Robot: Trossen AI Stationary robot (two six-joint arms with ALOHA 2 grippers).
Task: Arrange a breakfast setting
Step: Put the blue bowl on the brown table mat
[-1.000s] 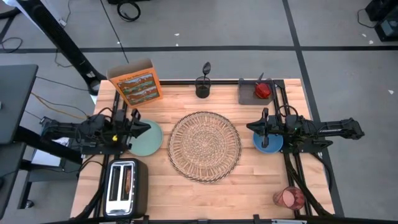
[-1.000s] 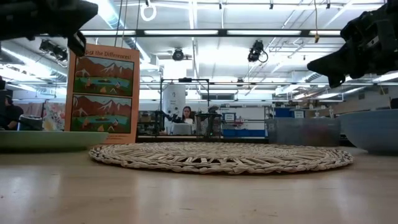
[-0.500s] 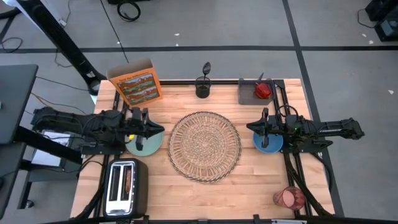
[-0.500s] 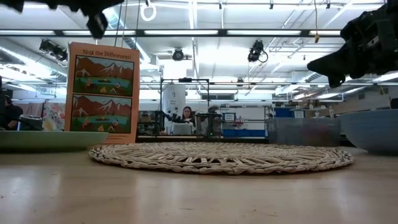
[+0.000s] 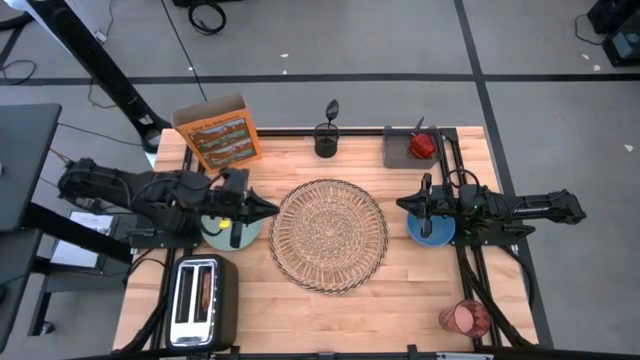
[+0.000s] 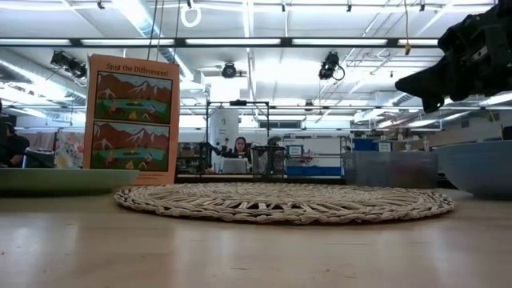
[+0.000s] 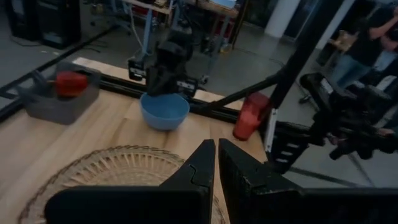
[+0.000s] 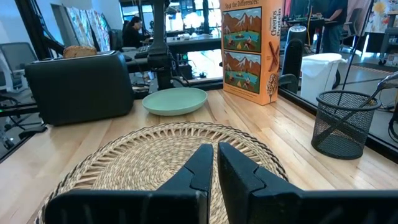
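At the bench's left edge the left pincer (image 5: 262, 209) hovers over the pale teal plate (image 5: 222, 232), its tips reaching past the plate's rim toward the mat; the fingers (image 7: 200, 167) are nearly closed, only a thin slit between them, and hold nothing. The plate lies flat, just beside the mat's left edge. Behind it, at the far left corner, the orange cereal box (image 5: 219, 135) stands upright, its printed face turned toward the bench's middle. A toaster (image 5: 200, 300) sits at the near left corner.

The round woven mat (image 5: 329, 234) lies flat in the bench's middle, with nothing on it. At the far edge a dark mesh cup (image 5: 326, 139) holds a dark spoon (image 5: 332, 108) upright, bowl end up. Right of it a grey tray (image 5: 400, 153) holds a red apple (image 5: 423, 145).

Near the right edge the right pincer (image 5: 407, 204) hangs above the blue bowl (image 5: 431, 228), pointing toward the mat, its fingers (image 8: 198, 165) also almost shut and empty. The translucent red cup (image 5: 463, 318) stands upright at the near right corner.
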